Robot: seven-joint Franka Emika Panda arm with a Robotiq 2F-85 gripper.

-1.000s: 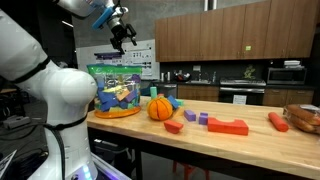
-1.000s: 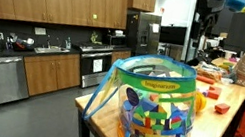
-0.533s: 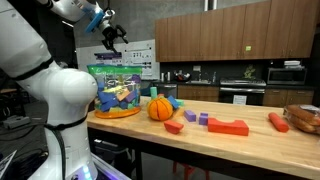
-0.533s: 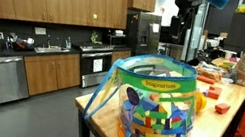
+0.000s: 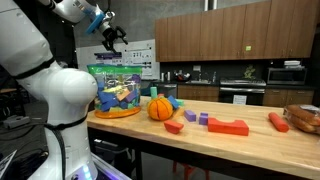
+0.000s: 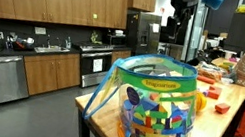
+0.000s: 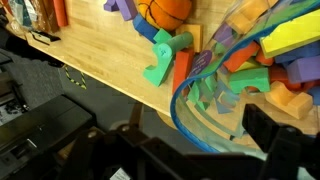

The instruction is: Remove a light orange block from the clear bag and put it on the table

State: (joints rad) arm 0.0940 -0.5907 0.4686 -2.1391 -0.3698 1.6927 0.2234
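Observation:
The clear bag (image 5: 120, 86) with a green band stands at the end of the wooden table (image 5: 250, 140). It is full of colourful blocks and fills the foreground in an exterior view (image 6: 152, 109). My gripper (image 5: 110, 38) hangs high above the bag, open and empty; it also shows at the top of an exterior view (image 6: 183, 3). The wrist view looks down into the bag (image 7: 215, 130), with my dark fingers (image 7: 195, 150) wide apart at the bottom. A pale orange block (image 7: 297, 103) lies among blue, green and yellow blocks inside the bag.
A ribbed orange ball (image 5: 160, 107) sits on the table beside the bag. Red-orange blocks (image 5: 228, 127) and purple blocks (image 5: 190, 116) lie further along. Green and red blocks (image 7: 165, 62) lie just outside the bag's rim. A bagged loaf of bread (image 5: 303, 117) stands at the far end.
My gripper has moved sideways above the bag during the last second. It has barely moved in the last half second. The bag and blocks have not moved.

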